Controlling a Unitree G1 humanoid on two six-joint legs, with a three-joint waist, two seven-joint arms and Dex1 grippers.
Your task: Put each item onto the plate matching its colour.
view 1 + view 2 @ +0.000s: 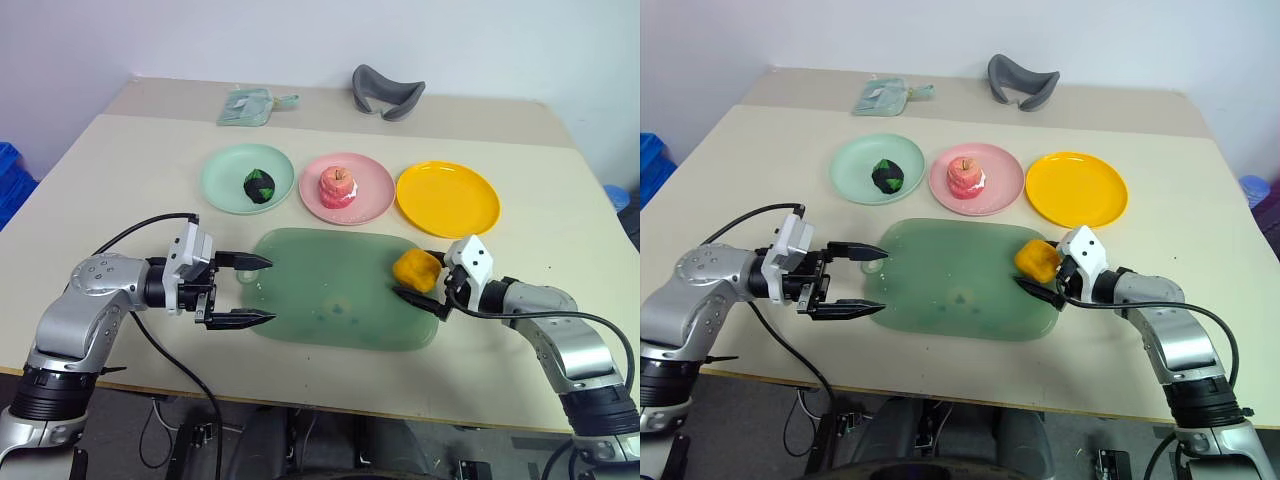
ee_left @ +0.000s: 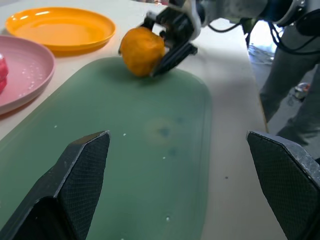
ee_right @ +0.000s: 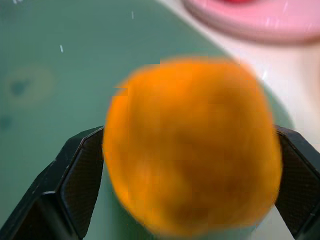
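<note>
Beige table [image 1: 560, 215]: your right gripper [image 1: 424, 285] has its fingers closing around the orange fruit [image 1: 415, 268] at the green mat's [image 1: 330, 290] right edge, near the yellow plate [image 1: 447, 198]. Left gripper [image 1: 245, 290] gapes wide, empty.

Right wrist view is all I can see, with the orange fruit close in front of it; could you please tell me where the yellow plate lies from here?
Observer: The yellow plate sits bare just beyond the orange fruit, off the far right corner of the green mat.
Operator: Thank you. Are the other two items sorted?
Observer: Yes, the green ball lies on the mint plate and the apple on the pink plate.
Operator: And where is the left pincer?
Observer: The left pincer hangs open over the mat's left edge, well apart from the fruit.
</note>
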